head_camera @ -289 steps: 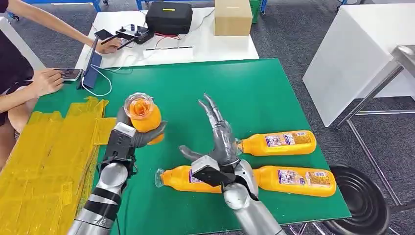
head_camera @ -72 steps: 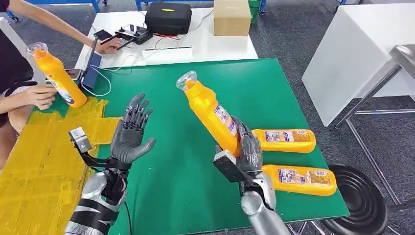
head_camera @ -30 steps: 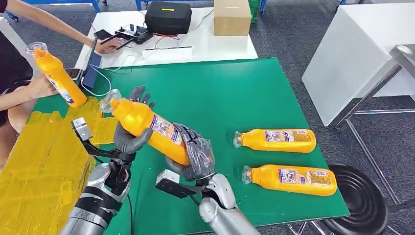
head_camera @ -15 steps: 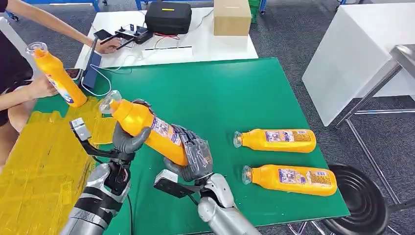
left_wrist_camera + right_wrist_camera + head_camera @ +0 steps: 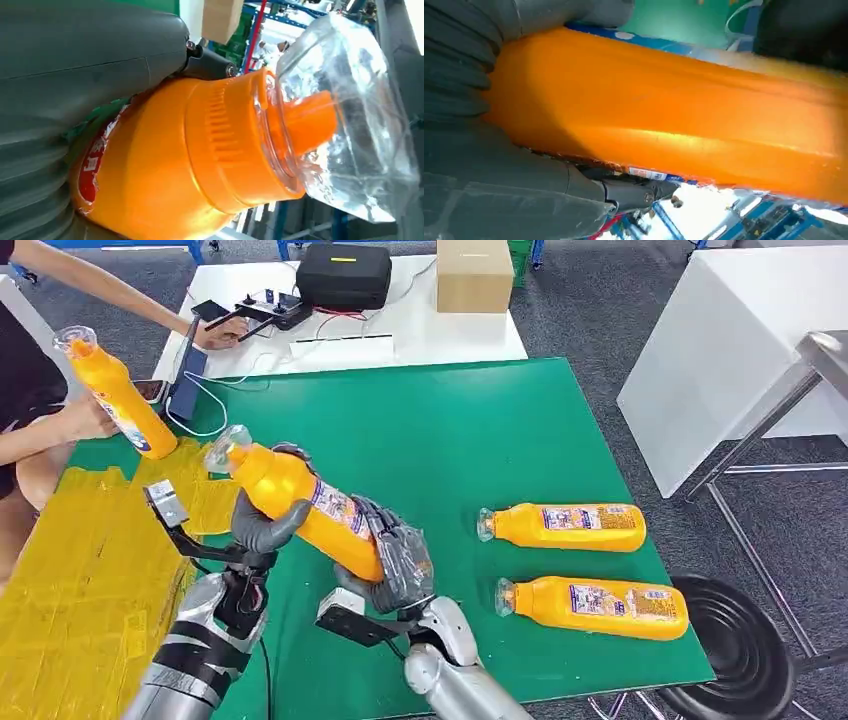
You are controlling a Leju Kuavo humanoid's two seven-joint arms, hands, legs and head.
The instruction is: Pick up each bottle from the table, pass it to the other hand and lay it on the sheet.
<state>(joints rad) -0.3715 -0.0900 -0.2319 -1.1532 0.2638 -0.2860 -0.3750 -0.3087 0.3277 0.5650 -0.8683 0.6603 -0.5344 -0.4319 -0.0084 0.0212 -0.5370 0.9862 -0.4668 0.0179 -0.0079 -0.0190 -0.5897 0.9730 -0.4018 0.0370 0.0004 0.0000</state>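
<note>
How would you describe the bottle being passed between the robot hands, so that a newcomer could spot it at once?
Start at the green table and go to its near left part. There an orange bottle hangs tilted in the air, gripped by the left robot hand and right robot hand. Two matching bottles lie flat; another stands upright.

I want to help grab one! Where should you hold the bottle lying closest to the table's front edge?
Probably around the middle of the front bottle, coming down from above. It lies flat on the green table, cap to the left, its long sides free and the other bottle well apart, so fingers could wrap its labelled body.
</note>
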